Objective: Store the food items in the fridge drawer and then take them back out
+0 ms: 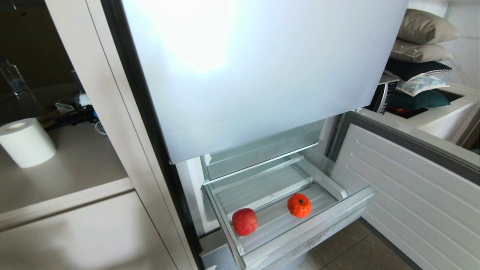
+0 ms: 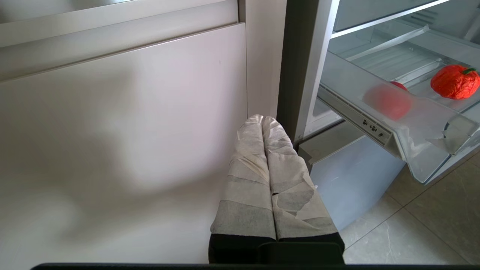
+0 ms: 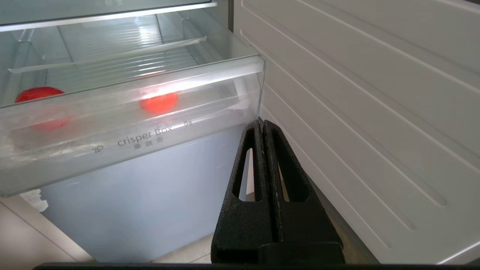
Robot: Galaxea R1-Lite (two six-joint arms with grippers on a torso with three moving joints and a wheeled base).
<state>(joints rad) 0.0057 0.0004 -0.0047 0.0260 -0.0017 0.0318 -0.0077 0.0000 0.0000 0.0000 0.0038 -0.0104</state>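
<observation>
Standing pulled out and open from above: fridge drawer (image 1: 360, 200), with bare ribbed floor between apple (image 1: 245, 221) and orange fruit (image 1: 299, 205). Overhanging the drawer's rear half: closed upper door (image 1: 243, 75). Walling off the right side: open lower door (image 1: 412, 195). Blocking low frontal entry: the drawer's frosted front lip (image 3: 123, 138).

Home kitchen. Evidence: open fridge (image 1: 262, 75) with pulled-out crisper drawer (image 1: 300, 232), white cabinets (image 1: 75, 232), paper roll (image 1: 26, 142) on tabletop (image 1: 75, 165), tiled floor (image 1: 356, 251), stacked cushions (image 1: 420, 37) nearby.
</observation>
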